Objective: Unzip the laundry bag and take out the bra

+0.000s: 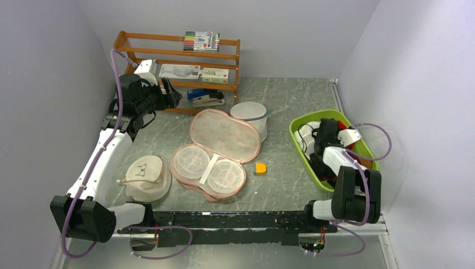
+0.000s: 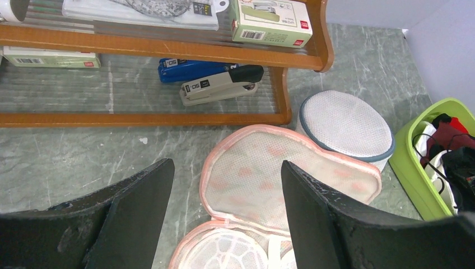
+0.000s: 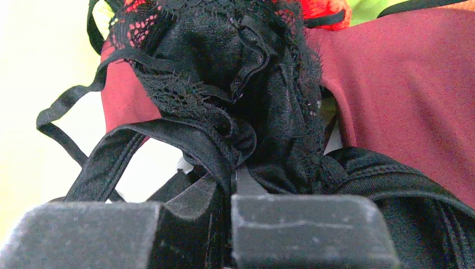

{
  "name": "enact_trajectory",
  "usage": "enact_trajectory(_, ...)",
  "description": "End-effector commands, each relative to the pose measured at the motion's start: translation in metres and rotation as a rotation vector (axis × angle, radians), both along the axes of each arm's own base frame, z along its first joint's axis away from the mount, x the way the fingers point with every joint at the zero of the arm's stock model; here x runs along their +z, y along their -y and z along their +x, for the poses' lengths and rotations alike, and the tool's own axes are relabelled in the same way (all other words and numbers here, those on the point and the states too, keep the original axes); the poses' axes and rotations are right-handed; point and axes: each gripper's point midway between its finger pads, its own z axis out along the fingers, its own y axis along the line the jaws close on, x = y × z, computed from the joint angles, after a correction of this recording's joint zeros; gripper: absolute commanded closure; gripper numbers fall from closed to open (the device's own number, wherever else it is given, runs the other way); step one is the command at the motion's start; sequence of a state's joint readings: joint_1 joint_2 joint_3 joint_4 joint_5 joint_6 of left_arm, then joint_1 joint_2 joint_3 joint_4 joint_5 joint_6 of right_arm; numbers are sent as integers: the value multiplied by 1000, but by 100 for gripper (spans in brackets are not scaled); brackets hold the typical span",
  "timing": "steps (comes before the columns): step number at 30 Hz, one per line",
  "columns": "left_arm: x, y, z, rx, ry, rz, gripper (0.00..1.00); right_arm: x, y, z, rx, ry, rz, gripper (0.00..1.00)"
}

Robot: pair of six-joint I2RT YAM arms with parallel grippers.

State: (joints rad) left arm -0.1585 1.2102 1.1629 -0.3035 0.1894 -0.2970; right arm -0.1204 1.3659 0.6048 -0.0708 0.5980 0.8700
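The laundry bag [image 1: 224,134] lies unzipped and folded open in the middle of the table, pinkish-beige inside, with two white mesh cups in its near half [image 1: 207,166]. It also shows in the left wrist view [image 2: 269,174]. My left gripper [image 1: 171,98] is open and empty, above the table between the bag and the wooden shelf; in its own view the left gripper [image 2: 227,165] frames the bag's lid. My right gripper [image 3: 232,185] is shut on a black lace bra [image 3: 246,84] and sits over the green bin [image 1: 313,116].
A dark red garment [image 3: 403,84] and other clothes lie in the green bin. A white mesh cylinder [image 1: 249,112] stands behind the bag. A cream cap [image 1: 147,174] lies at the front left. A small orange piece [image 1: 261,167] lies right of the bag. The wooden shelf [image 1: 176,53] holds a stapler [image 2: 218,89].
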Motion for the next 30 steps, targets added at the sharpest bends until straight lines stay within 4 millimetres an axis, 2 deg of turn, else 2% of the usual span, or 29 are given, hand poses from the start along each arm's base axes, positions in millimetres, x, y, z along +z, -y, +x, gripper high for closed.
enact_trajectory(1, 18, 10, 0, -40, 51, -31, 19, -22, 3, -21, -32, -55, 72, 100)
enact_trajectory(6, 14, 11, 2, -46, 36, -32, 19, -1, 13, -32, -87, -19, 16, 100)
enact_trajectory(13, 17, 10, 1, -39, 48, -31, 19, 36, 13, -34, -82, 91, -7, 89)
enact_trajectory(19, 15, 10, 1, -38, 53, -24, 19, 76, 12, -36, -73, 201, -17, 66)
enact_trajectory(26, 14, 14, 0, -40, 53, -13, 19, 105, 26, -57, -155, 274, -106, 31)
enact_trajectory(30, 13, 17, -2, -33, 55, 12, 18, 112, 23, -57, -135, 302, -100, 25)
